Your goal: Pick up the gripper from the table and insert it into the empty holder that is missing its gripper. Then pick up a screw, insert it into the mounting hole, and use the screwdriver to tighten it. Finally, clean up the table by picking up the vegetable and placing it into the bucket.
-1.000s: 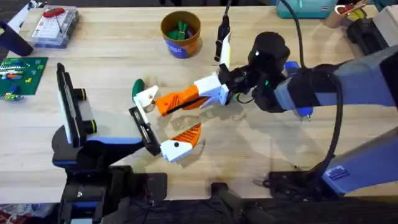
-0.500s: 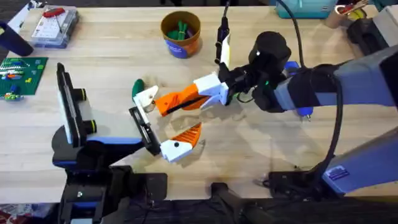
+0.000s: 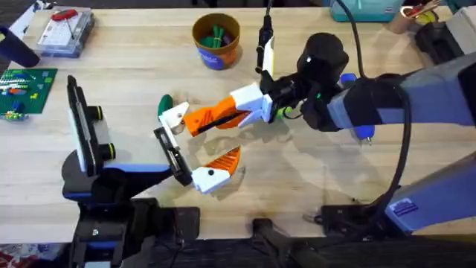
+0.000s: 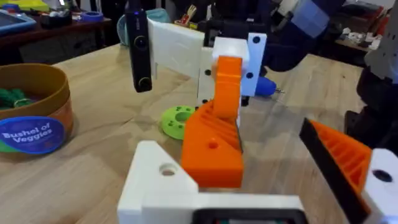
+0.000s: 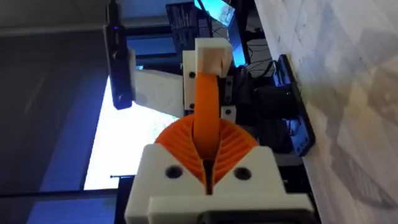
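Orange pads of 1 right gripper point(image 3: 195, 123) clamp 1 gripper point(image 3: 174, 115) beside 1 holder point(image 3: 172, 157); left unclear

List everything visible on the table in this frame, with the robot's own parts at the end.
gripper: one, orange ribbed fingertip, held at the upper end of the holder.
holder: one, black rail, centre-left, on the blue-and-black arm.
bucket: one, orange-brown with blue band, far centre, green items inside.
green disc: one, just behind the gripper.
clear plastic box: one, far left corner.
green board: one, left edge.
right gripper: white-orange fingers, shut on the gripper.
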